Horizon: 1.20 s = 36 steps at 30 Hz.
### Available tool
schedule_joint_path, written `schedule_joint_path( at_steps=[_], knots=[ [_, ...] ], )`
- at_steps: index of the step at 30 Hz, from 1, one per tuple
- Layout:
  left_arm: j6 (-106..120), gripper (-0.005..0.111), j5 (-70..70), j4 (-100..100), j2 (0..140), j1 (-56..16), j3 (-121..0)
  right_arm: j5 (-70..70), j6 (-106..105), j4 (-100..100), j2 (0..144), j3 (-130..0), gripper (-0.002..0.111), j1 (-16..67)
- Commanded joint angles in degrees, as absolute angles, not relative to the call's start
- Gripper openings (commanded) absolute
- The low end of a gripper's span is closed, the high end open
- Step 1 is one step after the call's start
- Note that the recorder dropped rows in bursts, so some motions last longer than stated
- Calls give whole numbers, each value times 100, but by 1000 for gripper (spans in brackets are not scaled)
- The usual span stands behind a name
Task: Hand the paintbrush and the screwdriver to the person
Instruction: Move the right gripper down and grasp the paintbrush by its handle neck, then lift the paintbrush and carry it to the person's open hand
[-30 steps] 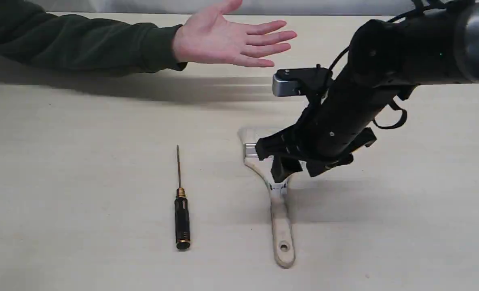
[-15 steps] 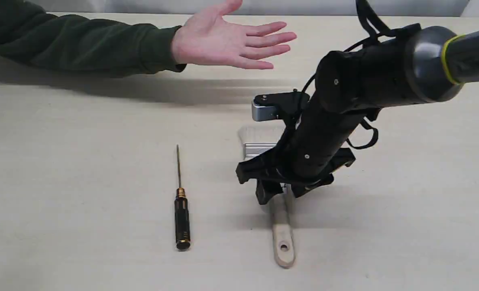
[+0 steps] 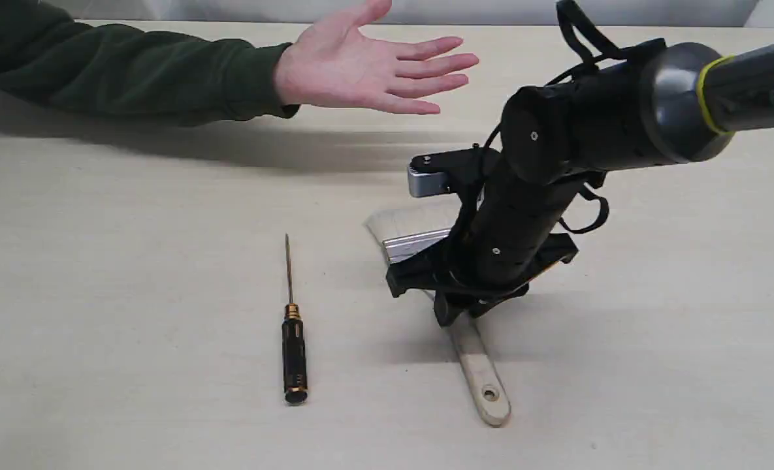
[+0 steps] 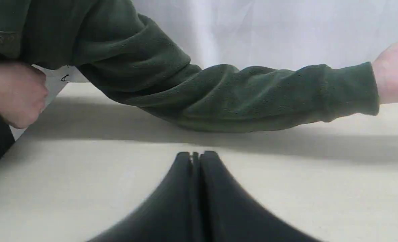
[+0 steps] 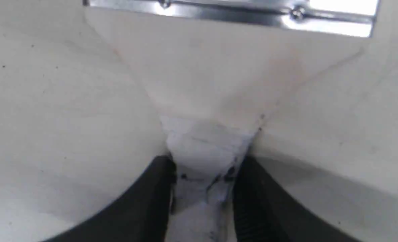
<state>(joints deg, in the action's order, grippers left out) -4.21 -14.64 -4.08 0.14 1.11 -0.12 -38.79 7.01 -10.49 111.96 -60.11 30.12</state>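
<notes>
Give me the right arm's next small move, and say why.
Probably lift straight up a little. The right gripper looks closed on the paintbrush at the narrow neck below its ferrule, yet the brush appears to lie on the table. The person's hand waits open, palm up, beyond it.

Bright, even light; soft shadows on the table (image 3: 132, 261); right wrist view blurred close up

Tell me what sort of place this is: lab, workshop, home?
Probably a robot lab bench staged for handover tests: plain beige table, white backdrop, two tools, screwdriver and paintbrush, and a hand held open.
</notes>
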Motion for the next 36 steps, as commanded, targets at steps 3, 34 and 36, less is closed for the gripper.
schedule_joint_path(
  at_steps=[3,34,36],
  knots=[
    [-432,0,-1439,-382,0,64,0,-3900,710,-600,11380,-5930,4,3009],
    [-432,0,-1421,-397,0,64,0,-3068,475,-550,8227,-5524,4,3009],
    [-432,0,-1421,-397,0,64,0,-2986,475,-550,8330,-5797,4,3009]
  ],
)
